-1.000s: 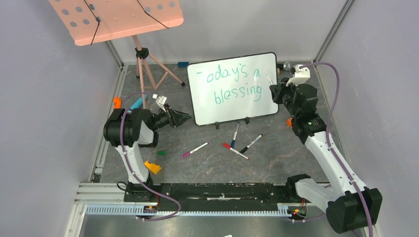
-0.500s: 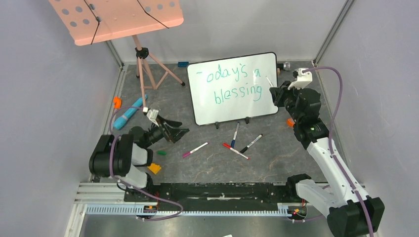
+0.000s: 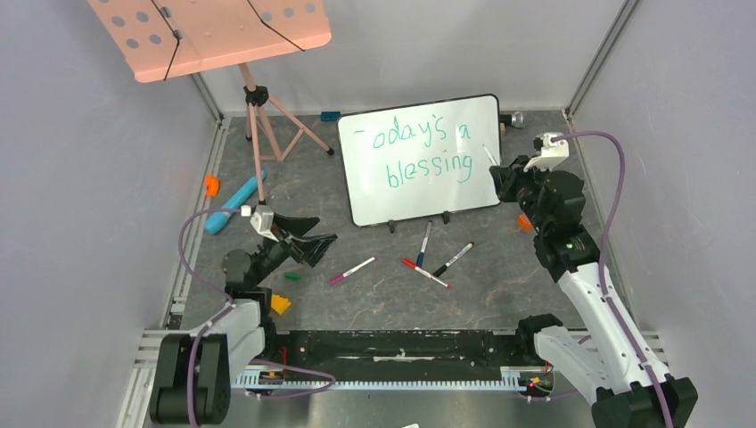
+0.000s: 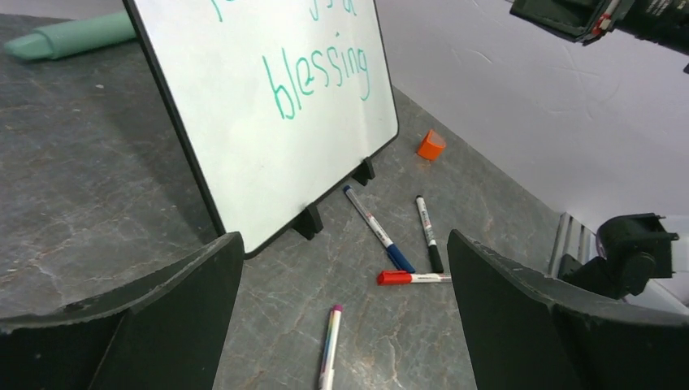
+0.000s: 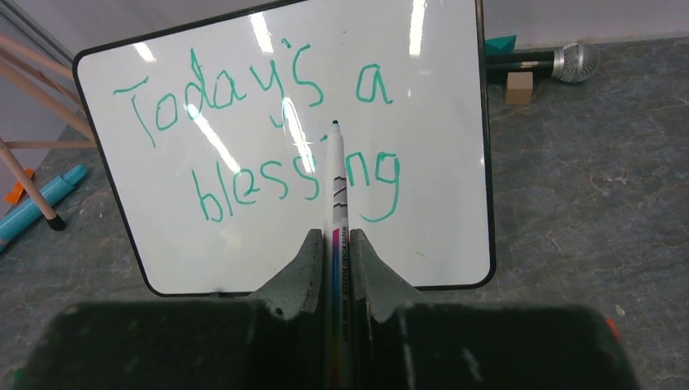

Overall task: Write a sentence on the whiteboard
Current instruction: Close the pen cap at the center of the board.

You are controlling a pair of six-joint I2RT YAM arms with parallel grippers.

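As the scene is being read from the near edge, the left gripper (image 3: 312,234) is being carried well above the table (image 3: 499,294), its jaws spread wide with nothing between them. Just beyond it, four loose markers (image 3: 424,244) are being shown lying in front of the board's feet. Farther right, a slim marker (image 5: 335,175) is being pinched at mid-barrel by the closed right gripper (image 5: 333,237), with its tip being pointed at the board; whether it is touching cannot be told. At the back, the whiteboard (image 5: 443,122) is being propped at a backward lean on small black feet, and the sentence (image 5: 256,142) "Today's a blessing" is being displayed on it in green across two lines. The board is being judged light, stiff and glossy, so it is likely to be pushed back or tipped by pen pressure. A hold is best being taken on the thin black frame at a side edge, clear of the smearable ink.
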